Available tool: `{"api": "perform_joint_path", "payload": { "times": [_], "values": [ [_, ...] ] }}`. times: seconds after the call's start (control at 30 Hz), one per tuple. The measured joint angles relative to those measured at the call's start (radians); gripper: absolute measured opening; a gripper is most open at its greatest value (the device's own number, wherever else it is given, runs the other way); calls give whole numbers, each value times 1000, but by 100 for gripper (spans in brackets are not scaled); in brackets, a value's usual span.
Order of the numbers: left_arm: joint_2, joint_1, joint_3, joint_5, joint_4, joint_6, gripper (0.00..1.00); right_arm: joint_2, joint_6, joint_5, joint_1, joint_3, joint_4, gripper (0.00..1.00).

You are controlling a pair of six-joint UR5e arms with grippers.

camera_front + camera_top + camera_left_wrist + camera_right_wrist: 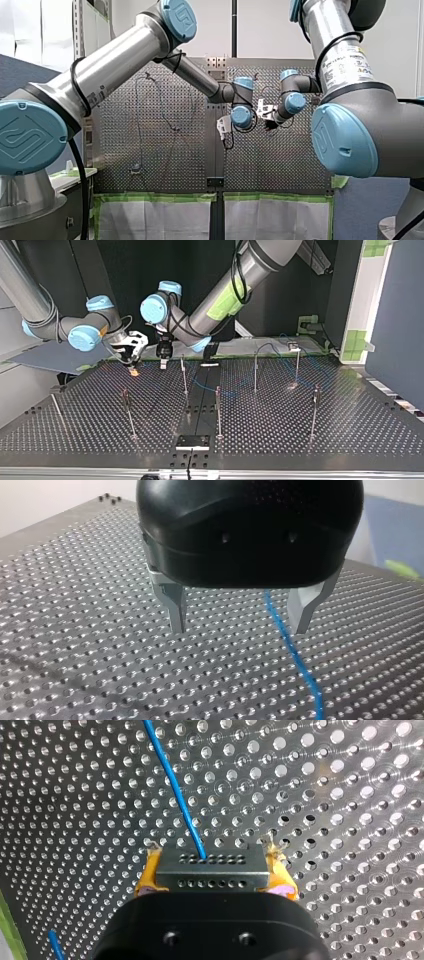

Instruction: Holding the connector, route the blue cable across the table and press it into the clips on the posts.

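In the right wrist view my right gripper (212,870) is shut on a grey metal connector (211,879) held between its yellow pads (148,876). The blue cable (175,785) leaves the connector and runs ahead over the perforated table. My left gripper (239,627) stands open just above the table, with the blue cable (295,655) lying between its metal fingers (176,610), nearer one of them. In the top view my right gripper (134,367) is at the back left and my left gripper (163,360) is close beside it. The blue cable (200,386) trails between the posts.
Several thin upright posts (184,375) stand across the perforated table (280,430), one near my left gripper. A black plate (192,441) lies at the table's near edge in the top view. A small fixture (294,346) sits at the back right.
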Motion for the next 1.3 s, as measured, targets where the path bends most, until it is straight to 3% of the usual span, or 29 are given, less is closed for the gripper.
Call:
{"api": "perform_joint_path", "payload": {
  "times": [0.47,0.73,1.07,1.1,1.13,1.2,1.23,1.27,1.3],
  "values": [
    [-90,8,102,11,-58,-22,100,0,1,-9,0,0,-2,0],
    [-146,7,166,-14,-60,-34,100,0,1,-10,0,0,-2,0],
    [-151,1,180,-54,-68,-41,100,0,2,-10,0,0,-2,0],
    [-151,0,180,-56,-70,-41,93,0,2,-10,0,0,-2,0],
    [-151,0,180,-58,-72,-41,76,0,2,-10,0,0,-3,0],
    [-151,-2,180,-60,-73,-40,70,0,2,-10,0,0,-3,0],
    [-151,-3,180,-62,-72,-39,50,0,2,-10,0,0,-3,0],
    [-151,-3,180,-63,-71,-37,50,0,2,-10,0,0,-3,0],
    [-151,-5,180,-65,-69,-36,38,0,2,-10,0,0,-3,0]
  ]
}}
